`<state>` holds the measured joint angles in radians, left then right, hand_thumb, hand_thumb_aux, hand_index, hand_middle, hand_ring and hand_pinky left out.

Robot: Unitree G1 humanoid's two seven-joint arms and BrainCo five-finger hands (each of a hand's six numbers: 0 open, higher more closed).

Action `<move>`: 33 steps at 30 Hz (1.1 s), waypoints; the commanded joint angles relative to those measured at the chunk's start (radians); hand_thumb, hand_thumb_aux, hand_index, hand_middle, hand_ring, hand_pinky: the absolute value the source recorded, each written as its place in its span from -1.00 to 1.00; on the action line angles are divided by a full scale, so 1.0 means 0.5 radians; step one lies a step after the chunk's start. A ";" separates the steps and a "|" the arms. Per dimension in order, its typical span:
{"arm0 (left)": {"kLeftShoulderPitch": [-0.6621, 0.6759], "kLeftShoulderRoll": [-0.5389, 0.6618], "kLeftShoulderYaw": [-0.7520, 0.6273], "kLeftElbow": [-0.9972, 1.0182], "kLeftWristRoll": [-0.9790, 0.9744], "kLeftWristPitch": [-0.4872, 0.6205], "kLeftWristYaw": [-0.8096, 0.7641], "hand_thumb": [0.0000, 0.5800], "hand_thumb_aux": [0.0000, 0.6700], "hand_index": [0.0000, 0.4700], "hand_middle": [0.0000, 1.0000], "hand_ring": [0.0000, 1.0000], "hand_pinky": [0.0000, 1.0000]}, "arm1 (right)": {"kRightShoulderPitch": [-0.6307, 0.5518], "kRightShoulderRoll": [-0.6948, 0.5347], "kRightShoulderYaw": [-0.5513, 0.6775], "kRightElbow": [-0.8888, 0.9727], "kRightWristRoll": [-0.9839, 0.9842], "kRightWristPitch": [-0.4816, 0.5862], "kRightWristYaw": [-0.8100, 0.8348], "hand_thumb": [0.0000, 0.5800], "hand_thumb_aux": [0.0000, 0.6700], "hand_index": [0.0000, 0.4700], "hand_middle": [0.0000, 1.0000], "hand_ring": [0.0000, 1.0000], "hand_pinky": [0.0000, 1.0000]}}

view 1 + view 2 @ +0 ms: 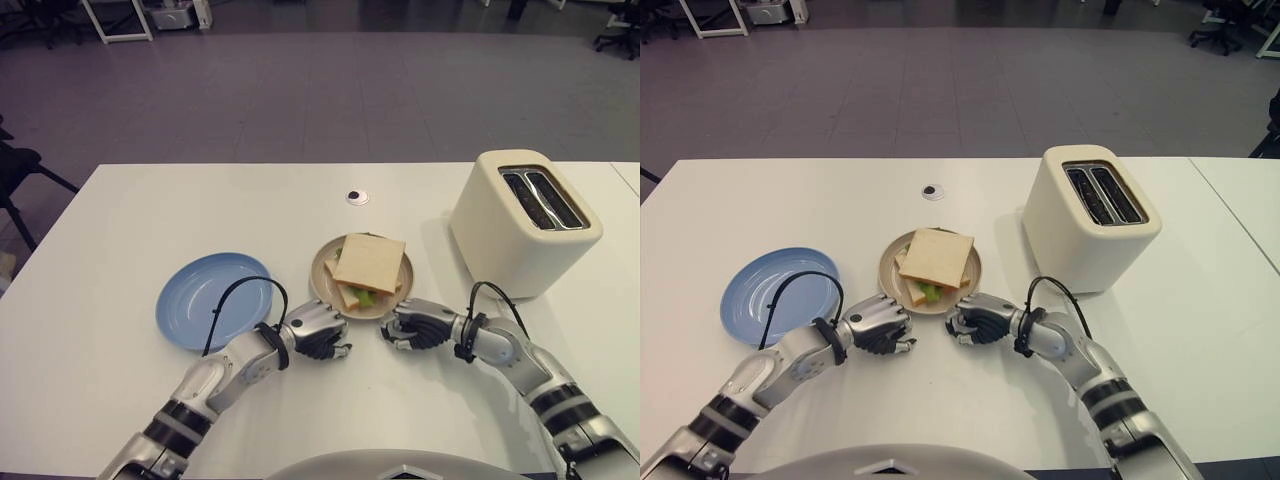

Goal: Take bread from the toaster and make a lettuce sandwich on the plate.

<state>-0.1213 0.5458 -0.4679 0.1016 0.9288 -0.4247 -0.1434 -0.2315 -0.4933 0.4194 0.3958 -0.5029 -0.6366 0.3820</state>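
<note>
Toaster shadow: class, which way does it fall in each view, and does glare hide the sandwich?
Left eye view: the toaster casts a faint shadow leftward on the table, toward the sandwich, which shows without glare. Right eye view: same leftward shadow, no glare.

Soft overhead light brightens my white tabletop; the cream boxy toaster casts a faint shadow leftward; the grey floor beyond lies dimmer.

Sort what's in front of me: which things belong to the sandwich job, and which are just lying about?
Job: toaster; sandwich with lettuce showing at its edge; tan plate under it.
Lying about: blue plate; small round disc behind the plates.
</note>
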 commanded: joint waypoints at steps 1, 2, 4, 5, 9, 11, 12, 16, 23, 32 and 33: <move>-0.112 0.010 -0.073 0.352 0.116 0.025 0.116 1.00 1.00 1.00 1.00 1.00 1.00 | 0.011 0.004 0.079 0.272 -0.134 -0.001 -0.093 1.00 0.96 0.96 0.95 0.95 0.95; -0.111 0.020 -0.071 0.365 0.107 0.021 0.153 1.00 1.00 1.00 1.00 1.00 1.00 | -0.001 0.002 0.082 0.282 -0.134 -0.033 -0.128 0.99 0.90 0.90 0.93 0.93 0.93; -0.067 0.065 -0.045 0.307 0.071 0.015 0.201 1.00 1.00 1.00 1.00 1.00 1.00 | 0.008 -0.013 0.066 0.245 -0.124 -0.094 -0.201 0.95 0.67 0.67 0.93 0.93 0.93; -0.017 0.095 -0.013 0.222 0.044 0.017 0.211 1.00 1.00 1.00 1.00 1.00 1.00 | 0.033 -0.034 0.048 0.192 -0.118 -0.127 -0.238 0.89 0.53 0.53 0.92 0.92 0.92; 0.527 0.178 0.286 -0.540 -0.454 0.050 0.112 1.00 1.00 1.00 1.00 1.00 1.00 | 0.340 -0.248 -0.096 -0.284 0.162 -0.306 -0.227 -1.00 -1.00 -1.00 0.91 0.91 0.91; 0.844 0.150 0.323 -0.849 -0.898 -0.043 0.097 0.96 0.73 0.73 1.00 1.00 1.00 | 0.577 -0.366 -0.099 -0.599 0.627 -0.338 -0.090 -1.00 -1.00 -1.00 0.76 0.76 0.76; 0.950 0.131 0.254 -0.928 -1.146 -0.139 0.075 0.69 0.21 0.21 0.72 0.72 0.72 | 0.673 -0.406 -0.077 -0.737 0.904 -0.332 -0.023 -1.00 -1.00 -1.00 0.38 0.38 0.38; 0.943 -0.053 0.101 -0.873 -1.806 -0.273 -0.097 -1.00 -1.00 -1.00 -1.00 -1.00 -1.00 | 0.707 -0.170 -0.121 -0.889 1.682 -0.146 0.078 -1.00 -1.00 -1.00 -1.00 -1.00 -1.00; 0.848 -0.172 0.381 -0.687 -2.202 -0.224 -0.228 -1.00 -1.00 -1.00 -1.00 -1.00 -1.00 | 0.742 -0.036 -0.314 -0.921 1.919 -0.018 0.233 -1.00 -1.00 -1.00 -1.00 -1.00 -1.00; 0.888 -0.297 0.515 -0.728 -2.286 -0.228 -0.331 -1.00 -1.00 -1.00 -1.00 -1.00 -1.00 | 0.715 0.098 -0.612 -1.049 2.454 0.358 0.538 -1.00 -1.00 -1.00 -1.00 -1.00 -1.00; 0.892 -0.307 0.527 -0.734 -2.303 -0.233 -0.348 -1.00 -1.00 -1.00 -1.00 -1.00 -1.00 | 0.719 0.113 -0.632 -1.059 2.472 0.382 0.573 -1.00 -1.00 -1.00 -1.00 -1.00 -1.00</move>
<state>0.3176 0.4019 -0.2223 -0.2561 -0.2085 -0.5467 -0.2989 0.1293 -0.4540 0.1281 -0.1179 0.7045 -0.4766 0.6381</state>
